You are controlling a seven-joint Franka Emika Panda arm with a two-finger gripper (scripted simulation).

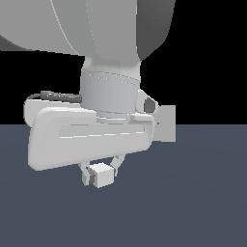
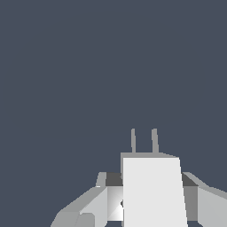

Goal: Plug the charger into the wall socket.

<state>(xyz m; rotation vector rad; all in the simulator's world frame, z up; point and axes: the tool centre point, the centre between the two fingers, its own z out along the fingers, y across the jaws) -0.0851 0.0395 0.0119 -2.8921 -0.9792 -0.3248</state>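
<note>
The charger is a small white cube held between the fingers of my gripper, lifted above the dark floor. In the wrist view the charger fills the space between the two fingers, and its two thin grey prongs stick out ahead of it. The wall socket is a flat light-grey upright panel with a tiny orange dot, standing behind the hand at the exterior view's right; the arm hides most of it. The wrist view does not hold the socket.
The dark blue-grey floor spreads under the gripper. The large white arm body fills the upper part of the exterior view.
</note>
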